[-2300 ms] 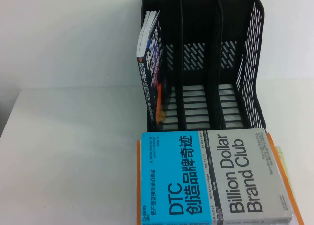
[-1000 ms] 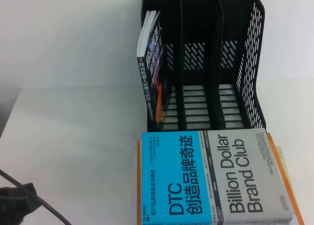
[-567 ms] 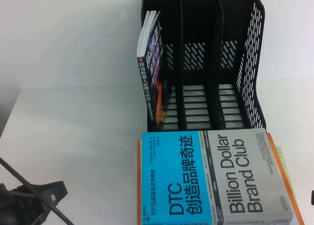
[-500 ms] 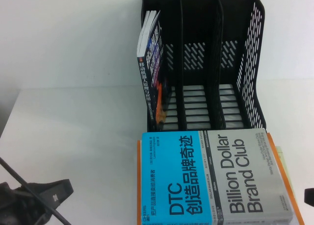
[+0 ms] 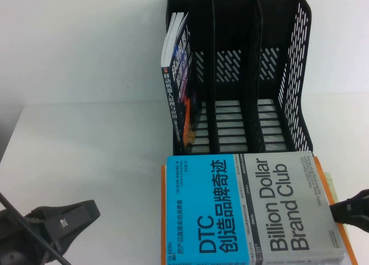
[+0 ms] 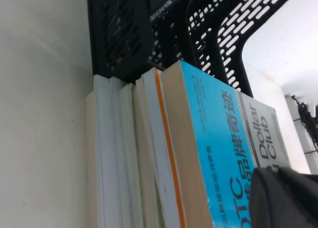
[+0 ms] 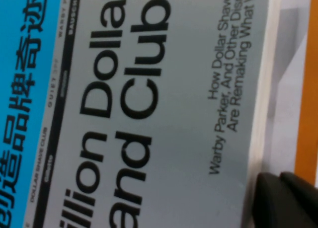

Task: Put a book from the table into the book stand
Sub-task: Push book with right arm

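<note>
Both arms are only closing in on the book (image 5: pixel 253 207); nothing is gripped or lifted yet. The book lies flat on top of a stack of books (image 6: pixel 129 158) on the bench (image 5: pixel 86 155), just in front of the black stand (image 5: pixel 242 68), blue half to the left, grey half to the right. A dark book (image 5: pixel 176 86) stands in the stand's left slot; the middle and right slots are free. The left pincer (image 5: pixel 69 219) hovers above the bench, well left of the book, its fingers together and holding nothing. The right pincer (image 5: pixel 351 207) hovers right at the book's right edge, its fingers together too. Next, I reckon, one pincer must take an edge, tip the book upright and steer it into a free slot
</note>
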You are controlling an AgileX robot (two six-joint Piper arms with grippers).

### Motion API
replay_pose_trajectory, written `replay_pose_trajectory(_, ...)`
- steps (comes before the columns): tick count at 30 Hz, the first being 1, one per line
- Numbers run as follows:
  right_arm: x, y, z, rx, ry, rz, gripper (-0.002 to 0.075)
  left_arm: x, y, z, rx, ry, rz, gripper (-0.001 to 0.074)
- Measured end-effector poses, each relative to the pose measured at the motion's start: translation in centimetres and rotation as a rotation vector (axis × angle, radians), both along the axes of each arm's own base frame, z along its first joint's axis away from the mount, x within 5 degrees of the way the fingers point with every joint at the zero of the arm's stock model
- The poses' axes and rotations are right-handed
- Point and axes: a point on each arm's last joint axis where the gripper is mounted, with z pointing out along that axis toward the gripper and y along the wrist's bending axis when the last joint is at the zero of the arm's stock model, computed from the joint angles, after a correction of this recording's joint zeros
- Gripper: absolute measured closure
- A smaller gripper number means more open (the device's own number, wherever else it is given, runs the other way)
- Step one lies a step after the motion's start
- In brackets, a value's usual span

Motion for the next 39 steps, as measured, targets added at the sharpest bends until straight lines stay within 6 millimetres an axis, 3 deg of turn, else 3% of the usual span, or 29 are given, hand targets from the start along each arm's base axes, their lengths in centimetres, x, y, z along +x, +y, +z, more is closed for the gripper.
replay_pose_trajectory(14, 0.6, 0.3, 0.4, 0.033, -0.031, 0.029, 0.0728, 1.2, -1.1, -1.6, -0.076, 0.18, -0.095, 0.0739)
replay_pose_trajectory(30, 1.1, 0.8, 1.6, 0.055, -0.026, 0.068, 0.0728, 1.5, -1.5, -1.5, -0.111, 0.174, -0.136, 0.0729)
replay_pose_trajectory(34, 1.0, 1.4, 1.6, 0.048, -0.029, 0.085, 0.0728, 2.0, -1.6, -1.8, -0.134, 0.196, -0.13, 0.0641)
replay_pose_trajectory(39, 1.1, 2.0, 1.5, 0.043, -0.039, 0.089, 0.0728, 3.4, -2.0, -3.1, -0.181, 0.263, -0.144, 0.0423)
